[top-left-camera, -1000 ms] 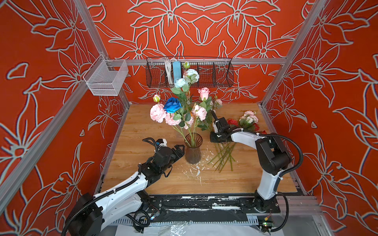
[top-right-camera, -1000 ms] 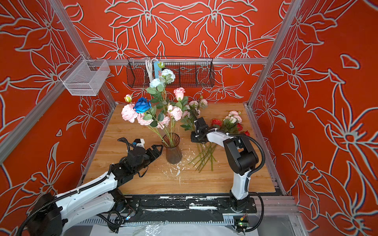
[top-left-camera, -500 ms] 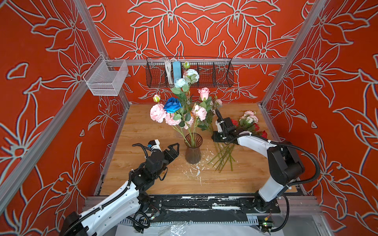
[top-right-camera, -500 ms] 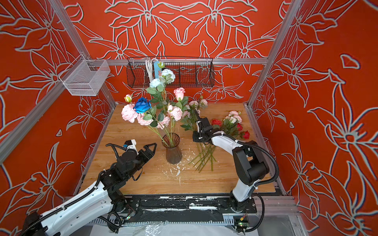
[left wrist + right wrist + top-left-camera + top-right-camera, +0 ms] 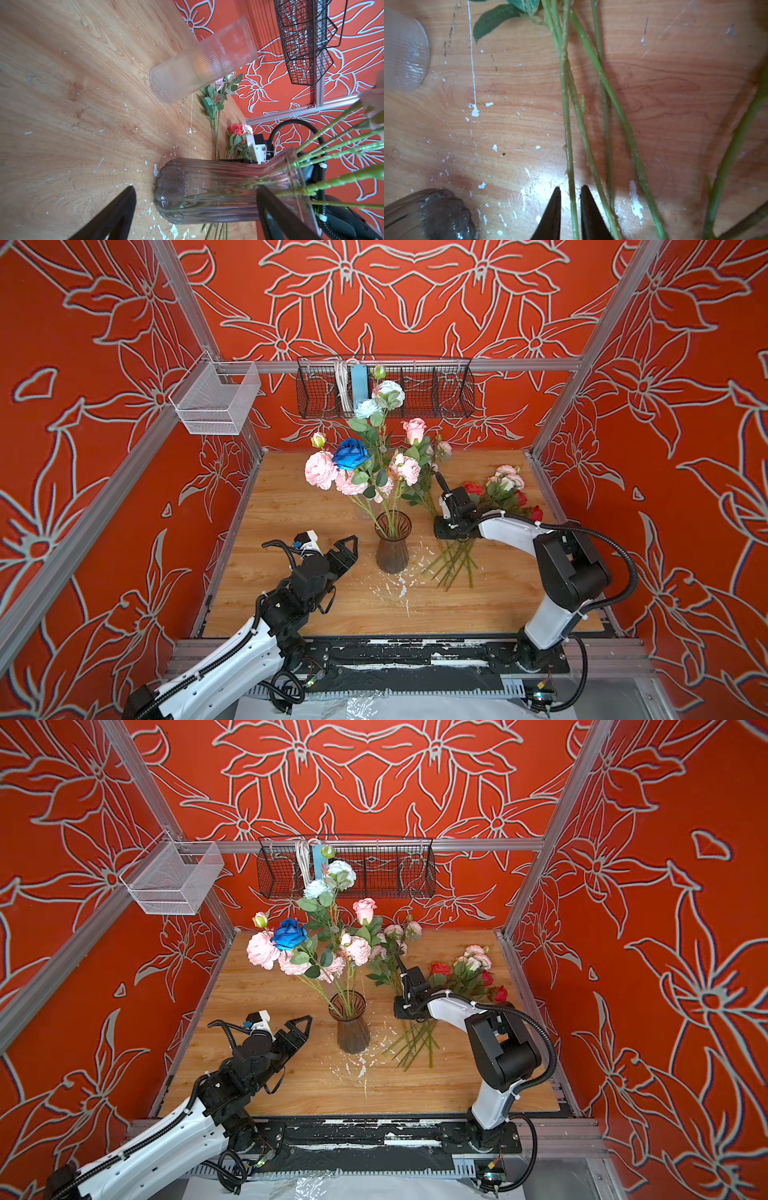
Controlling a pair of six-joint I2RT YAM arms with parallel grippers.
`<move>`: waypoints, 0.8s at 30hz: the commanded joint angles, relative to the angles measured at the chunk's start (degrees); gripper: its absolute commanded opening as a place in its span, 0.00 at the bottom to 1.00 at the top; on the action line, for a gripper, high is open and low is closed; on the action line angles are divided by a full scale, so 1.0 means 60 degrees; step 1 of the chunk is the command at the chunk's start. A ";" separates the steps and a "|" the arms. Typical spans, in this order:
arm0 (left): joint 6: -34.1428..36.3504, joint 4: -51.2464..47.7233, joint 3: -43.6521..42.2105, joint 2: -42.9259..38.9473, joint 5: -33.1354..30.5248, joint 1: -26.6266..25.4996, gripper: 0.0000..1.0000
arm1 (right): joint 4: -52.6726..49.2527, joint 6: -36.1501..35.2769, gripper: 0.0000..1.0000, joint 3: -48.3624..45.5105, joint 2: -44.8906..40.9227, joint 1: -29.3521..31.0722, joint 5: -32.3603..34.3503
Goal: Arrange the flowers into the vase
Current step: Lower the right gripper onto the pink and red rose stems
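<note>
The dark glass vase (image 5: 392, 547) (image 5: 353, 1029) stands mid-table with several flowers (image 5: 353, 454) in it: pink, white and one deep blue. More flowers (image 5: 503, 489), red and pale pink, lie on the table to its right, their stems (image 5: 453, 560) fanned toward the front. My right gripper (image 5: 570, 188) points down over these stems. Its jaws stand narrowly open on either side of one green stem (image 5: 568, 135), with slim gaps showing. My left gripper (image 5: 195, 188) (image 5: 351, 549) is wide open just left of the vase (image 5: 207, 187), not touching it.
A clear ribbed glass cylinder (image 5: 203, 60) (image 5: 404, 49) stands behind the vase. A black wire basket (image 5: 386, 385) hangs on the back wall. A white mesh basket (image 5: 216, 402) hangs at the left corner. White paint flecks (image 5: 395, 589) dot the wooden table (image 5: 291, 497).
My left arm has drawn back from the vase toward the front left, its gripper still open. The right arm's elbow has shifted right while its gripper stays over the loose stems.
</note>
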 commanded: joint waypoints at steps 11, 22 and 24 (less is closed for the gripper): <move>-0.0593 0.0387 -0.0464 0.0287 -0.0225 0.0065 0.90 | -0.0146 0.0178 0.16 -0.0115 0.0221 0.0298 0.0386; -0.0436 0.0332 -0.0499 0.0057 -0.0289 0.0065 0.90 | -0.0045 0.0343 0.14 -0.0216 0.0187 0.0326 0.0271; -0.0419 0.0377 -0.0484 0.0057 -0.0288 0.0065 0.90 | -0.0083 0.0293 0.14 -0.0236 0.0016 0.0326 0.0337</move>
